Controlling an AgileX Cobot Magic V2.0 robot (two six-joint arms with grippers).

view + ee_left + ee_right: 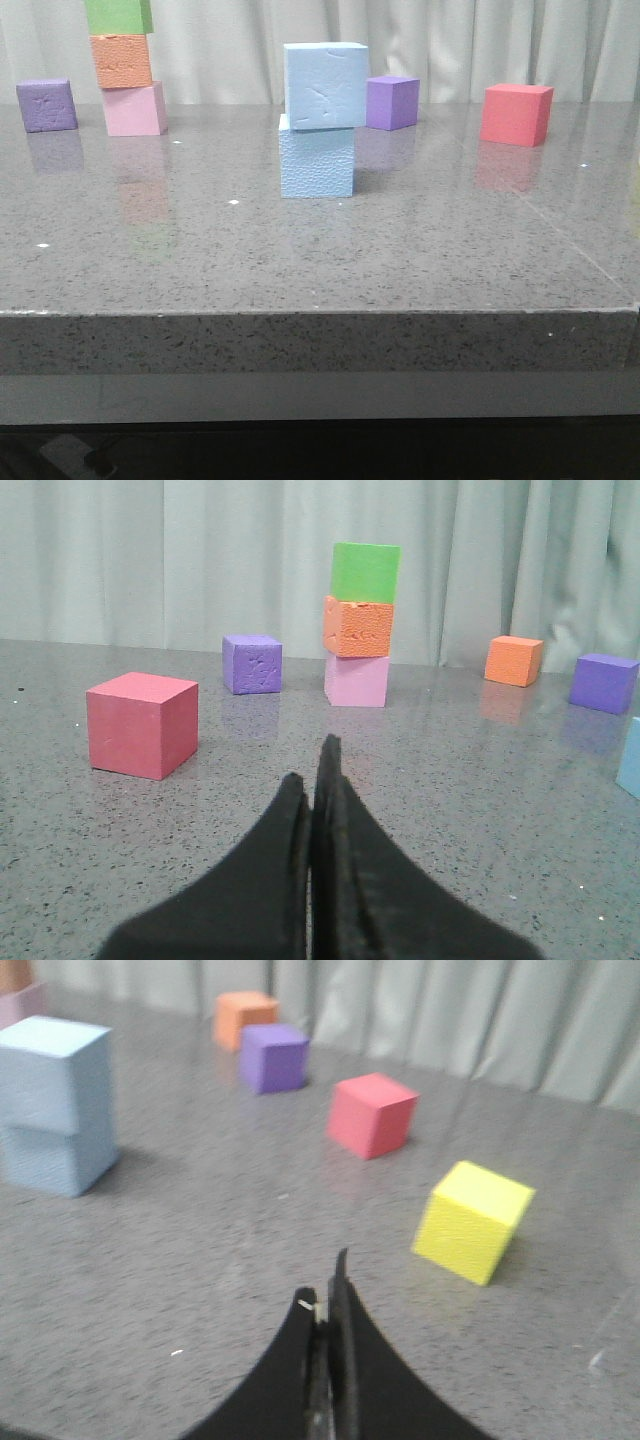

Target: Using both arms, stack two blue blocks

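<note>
One pale blue block (325, 85) rests on top of the other blue block (316, 162) near the middle of the table, the upper one shifted slightly right. The same stack shows in the right wrist view, upper block (50, 1072) on lower block (58, 1158). A sliver of a blue block (630, 760) shows at the edge of the left wrist view. Neither arm appears in the front view. My left gripper (312, 765) is shut and holds nothing, low over bare table. My right gripper (325, 1285) is shut and holds nothing, well away from the stack.
A green, orange and pink tower (125, 65) stands back left beside a purple cube (46, 105). Another purple cube (391, 102) sits behind the blue stack, a red cube (516, 114) back right. A yellow cube (472, 1220) lies near my right gripper. A red cube (140, 724) lies near my left gripper.
</note>
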